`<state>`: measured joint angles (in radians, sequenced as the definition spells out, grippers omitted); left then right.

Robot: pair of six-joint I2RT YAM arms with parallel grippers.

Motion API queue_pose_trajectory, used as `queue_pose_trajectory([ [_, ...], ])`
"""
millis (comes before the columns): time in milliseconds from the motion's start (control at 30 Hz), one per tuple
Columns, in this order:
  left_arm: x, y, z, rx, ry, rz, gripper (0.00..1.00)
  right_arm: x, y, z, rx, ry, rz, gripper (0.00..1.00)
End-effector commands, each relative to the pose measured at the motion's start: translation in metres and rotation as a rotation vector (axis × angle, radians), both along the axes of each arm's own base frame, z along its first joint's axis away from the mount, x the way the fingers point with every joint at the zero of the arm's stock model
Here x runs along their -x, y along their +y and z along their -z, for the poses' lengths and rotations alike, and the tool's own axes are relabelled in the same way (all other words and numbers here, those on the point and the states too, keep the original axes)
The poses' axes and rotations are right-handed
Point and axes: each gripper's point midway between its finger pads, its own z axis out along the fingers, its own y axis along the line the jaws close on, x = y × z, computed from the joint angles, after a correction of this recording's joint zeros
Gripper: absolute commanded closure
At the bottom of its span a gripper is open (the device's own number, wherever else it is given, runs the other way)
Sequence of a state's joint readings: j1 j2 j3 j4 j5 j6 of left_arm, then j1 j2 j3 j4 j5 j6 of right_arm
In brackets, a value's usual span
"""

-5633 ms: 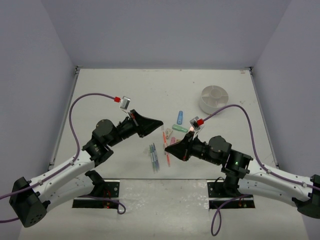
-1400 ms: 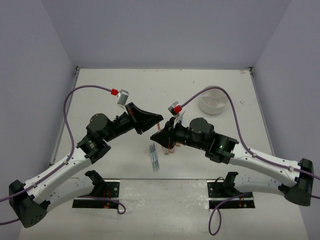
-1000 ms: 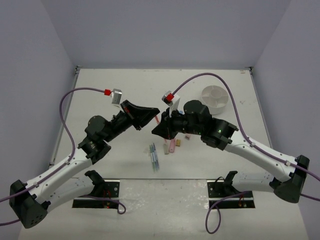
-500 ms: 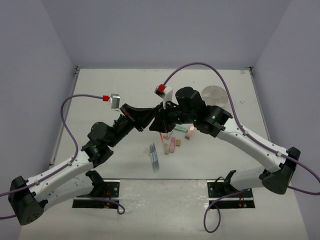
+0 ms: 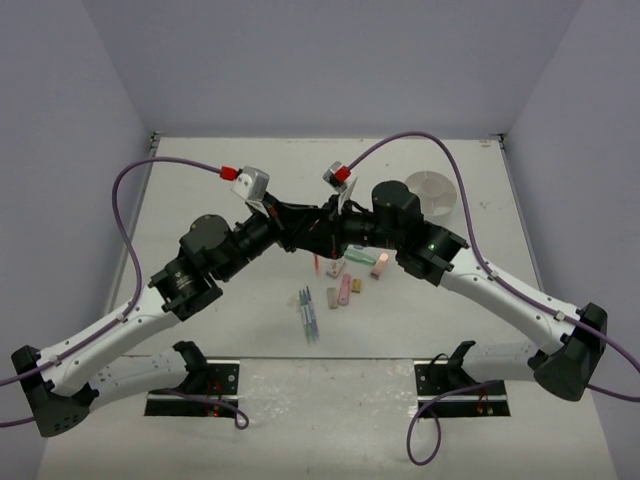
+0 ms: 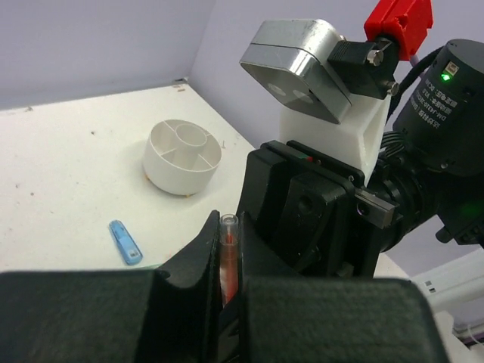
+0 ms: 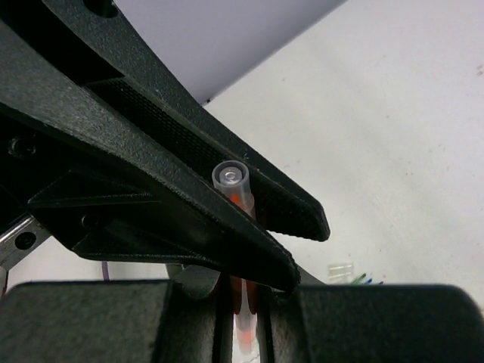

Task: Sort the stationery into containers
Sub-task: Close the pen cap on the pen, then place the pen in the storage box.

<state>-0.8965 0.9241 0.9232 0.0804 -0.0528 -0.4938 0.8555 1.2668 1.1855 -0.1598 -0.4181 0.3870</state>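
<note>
A red pen with a clear end (image 6: 228, 224) stands pinched between the fingers of my left gripper (image 6: 228, 231), which is shut on it. My right gripper (image 7: 246, 295) faces the left one nose to nose and is shut on the same red pen (image 7: 246, 314). The pen's clear end (image 7: 231, 175) sticks out between the left fingers (image 7: 302, 215). From above, the left gripper (image 5: 298, 226) and right gripper (image 5: 320, 232) meet above the table, and the pen's red tip (image 5: 318, 263) hangs below them. The white divided container (image 5: 433, 193) stands at the back right.
Below the grippers lie bluish pens (image 5: 308, 312), a pink block (image 5: 344, 290), a green block (image 5: 332, 297), a tan block (image 5: 356, 285), a peach block (image 5: 380, 264) and a teal piece (image 5: 358, 253). A blue block (image 6: 125, 242) lies near the container (image 6: 184, 156).
My right gripper has risen from the pile and swung left to meet the left gripper. The left wrist rose a little. Both now close on the red pen.
</note>
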Motion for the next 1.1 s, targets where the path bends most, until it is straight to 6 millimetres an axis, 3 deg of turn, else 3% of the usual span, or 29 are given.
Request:
queue_pose_trajectory([
  [0, 0.045, -0.025, -0.037, 0.004, -0.074, 0.242, 0.58, -0.048, -0.005, -0.006, -0.083, -0.043, 0.196, 1.0],
  [33, 0.037, -0.02, -0.041, 0.004, -0.066, 0.186, 0.43, -0.051, -0.009, -0.005, -0.087, -0.047, 0.221, 1.0],
  [100, 0.021, -0.004, -0.05, -0.005, -0.051, 0.059, 0.24, -0.055, -0.016, -0.002, -0.084, -0.056, 0.266, 1.0],
  [200, -0.008, 0.031, -0.058, -0.026, -0.006, -0.191, 0.1, -0.067, -0.029, 0.008, -0.063, -0.061, 0.364, 1.0],
  [233, -0.016, 0.046, -0.072, -0.009, 0.004, -0.278, 0.02, -0.072, -0.034, 0.013, -0.052, -0.061, 0.4, 1.0],
  [333, -0.031, 0.089, -0.077, -0.035, 0.068, -0.514, 0.0, -0.102, -0.068, 0.019, -0.031, -0.085, 0.633, 1.0],
  [367, -0.031, 0.098, -0.081, -0.041, 0.069, -0.546, 0.0, -0.115, -0.088, 0.02, -0.021, -0.102, 0.751, 1.0],
  [400, -0.03, 0.103, -0.08, -0.053, 0.065, -0.563, 0.0, -0.131, -0.12, 0.015, -0.014, -0.137, 0.929, 1.0],
  [533, -0.022, 0.108, -0.052, -0.142, 0.061, -0.531, 0.0, -0.174, -0.231, 0.007, 0.023, -0.243, 1.399, 1.0],
  [600, -0.018, 0.104, -0.013, -0.244, 0.086, -0.491, 0.0, -0.194, -0.279, 0.003, 0.051, -0.268, 1.564, 1.0],
  [700, -0.007, 0.107, 0.034, -0.339, 0.135, -0.441, 0.0, -0.222, -0.33, 0.008, 0.113, -0.293, 1.729, 1.0],
  [767, 0.004, 0.113, 0.056, -0.372, 0.168, -0.412, 0.0, -0.234, -0.348, 0.009, 0.112, -0.313, 1.779, 1.0],
  [833, 0.016, 0.115, 0.071, -0.395, 0.177, -0.357, 0.0, -0.252, -0.348, 0.014, 0.115, -0.322, 1.737, 1.0],
  [900, 0.025, 0.121, 0.07, -0.391, 0.157, -0.329, 0.0, -0.268, -0.347, 0.011, 0.115, -0.348, 1.706, 1.0],
  [967, 0.027, 0.129, 0.074, -0.419, 0.15, -0.338, 0.0, -0.284, -0.346, 0.029, 0.179, -0.345, 1.693, 1.0],
  [1067, 0.026, 0.14, 0.08, -0.44, 0.144, -0.378, 0.0, -0.296, -0.348, 0.039, 0.181, -0.348, 1.71, 1.0],
])
